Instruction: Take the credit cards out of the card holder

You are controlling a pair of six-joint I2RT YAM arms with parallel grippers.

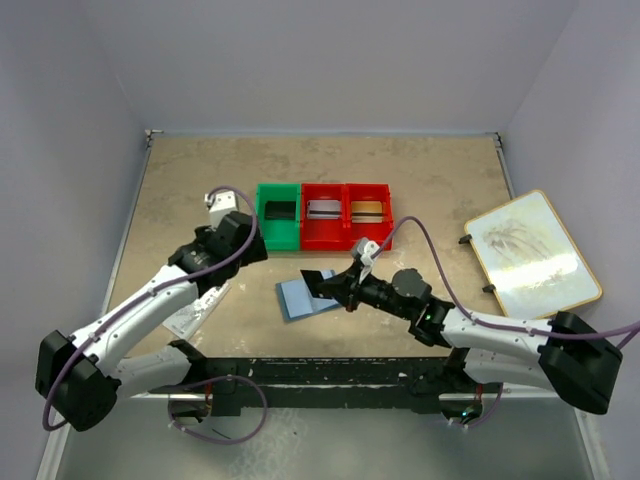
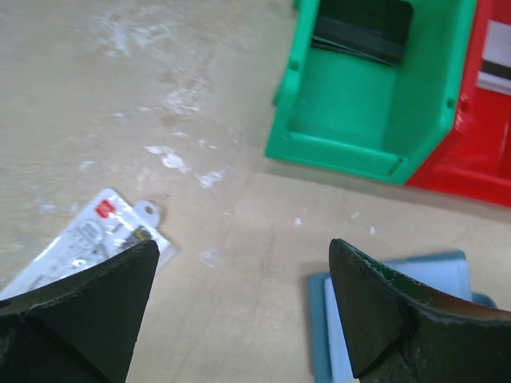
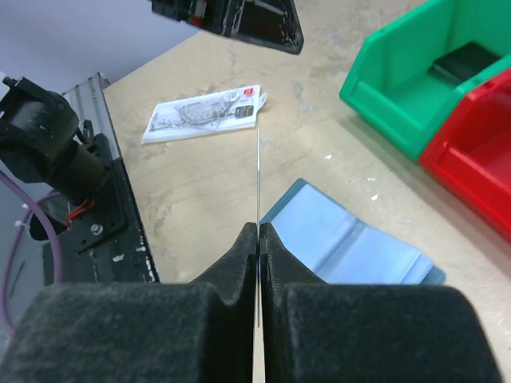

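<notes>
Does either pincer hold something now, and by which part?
The right pincer grips a thin dark plastic card by one end, both faces clamped. The left pincer is open and empty.

The green bin (image 2: 335, 152) is glossy plastic, the card holder (image 3: 351, 247) matt, the tabletop (image 2: 120, 96) scuffed.

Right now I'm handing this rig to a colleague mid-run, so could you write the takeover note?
Left end effector: open, empty, well above the table between the packet and the wallet.
Right end effector: shut on a thin card, held over the open wallet.
Done: a dark card lies in the green bin; a silver one and a gold one lie in the red bins.
Left: set the held card down, then check the wallet's slots, which look empty from the right wrist view.
</notes>
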